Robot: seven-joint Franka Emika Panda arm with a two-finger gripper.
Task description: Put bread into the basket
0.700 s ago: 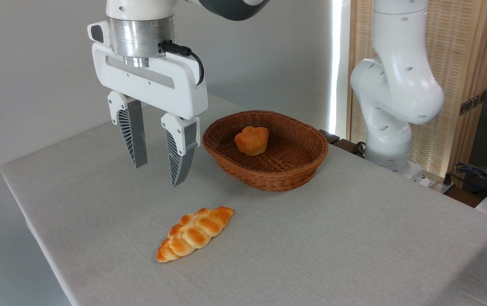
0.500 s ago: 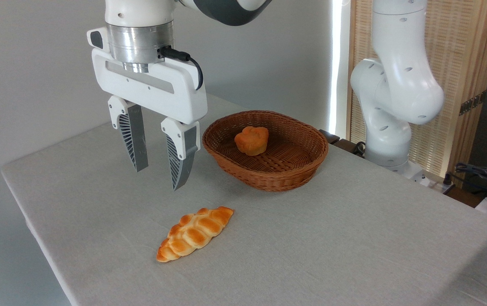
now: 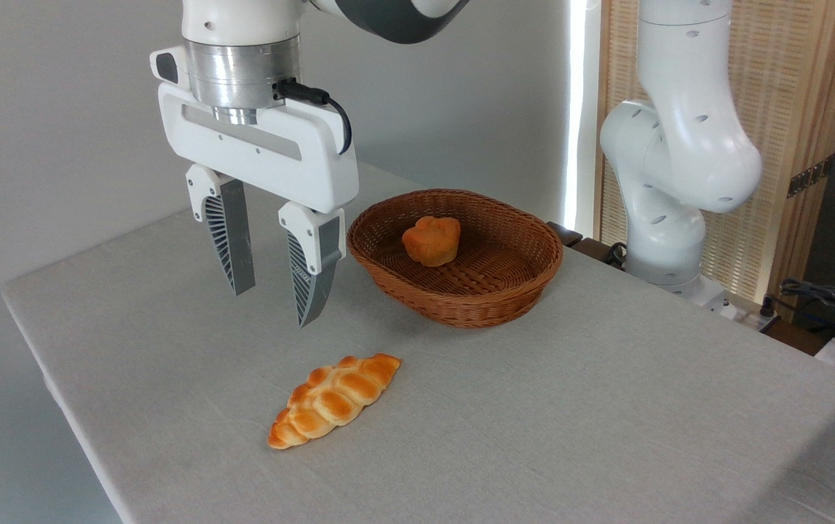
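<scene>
Bread, a long flat braided loaf [image 3: 335, 400] with pointed ends and glossy golden-orange knobbly segments, lies flat on the pale grey cloth-covered table [image 3: 606, 422], toward the near left edge and slanted, its upper end pointing up and to the right. It is untouched and well apart from the oval, shallow, reddish-brown woven wicker basket [image 3: 461, 309] with a thick braided rim, which stands farther back and to the right.

The white two-finger gripper [image 3: 271, 306] hangs above the table, behind and slightly left of the loaf, clear of it. Its grey ribbed fingers [image 3: 226, 240] point down and stand apart with nothing between them.

Several things could go wrong from here. The loaf is low and flat, so fingertips coming down too shallow may slide over the glazed top, and coming down too deep they may press into the cloth. Because the loaf lies on a slant, jaws not turned to cross its narrow width could meet its length and fail to span it. A grasp near one pointed end may let the loaf tilt or drop in transit. The right finger is well above the basket's rim now, but lower down a careless sideways move could knock it. The small round muffin-shaped orange bun [image 3: 431, 241] already takes up part of the basket floor, so a long loaf may end up propped on it or on the rim.

Count: one braided loaf, one bun, one basket, one gripper with two fingers.
</scene>
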